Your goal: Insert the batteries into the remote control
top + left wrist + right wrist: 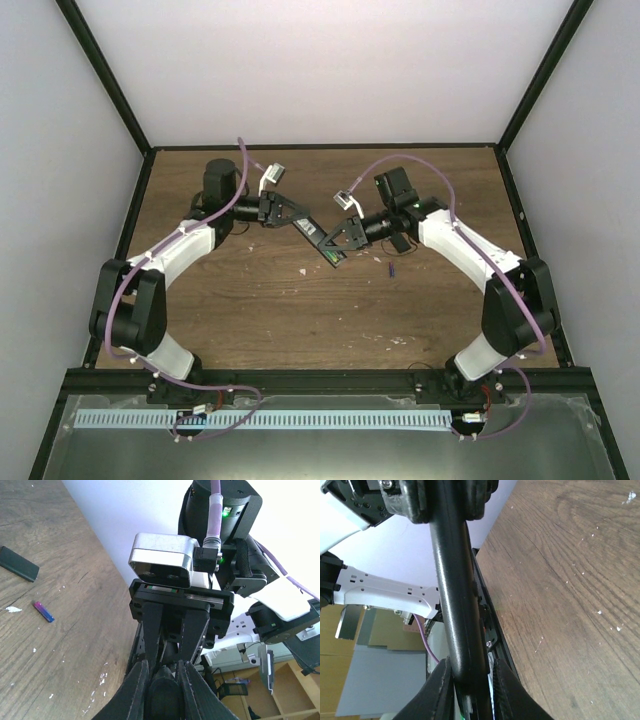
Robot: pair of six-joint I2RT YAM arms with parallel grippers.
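Observation:
The black remote control (320, 241) is held above the table between both grippers. My left gripper (297, 218) is shut on its far end, which shows as a dark rounded end between the fingers in the left wrist view (162, 692). My right gripper (336, 247) is part open around its near end; the remote runs up from these fingers in the right wrist view (454, 600). A green speck (333, 258), likely the green battery, shows at that end. The purple battery (392, 269) lies on the table right of the remote, also in the left wrist view (44, 611).
A flat black rectangular piece (18, 563) lies on the wooden table (260, 310) beyond the purple battery. White flecks are scattered on the wood. A black frame edges the table, with white walls behind.

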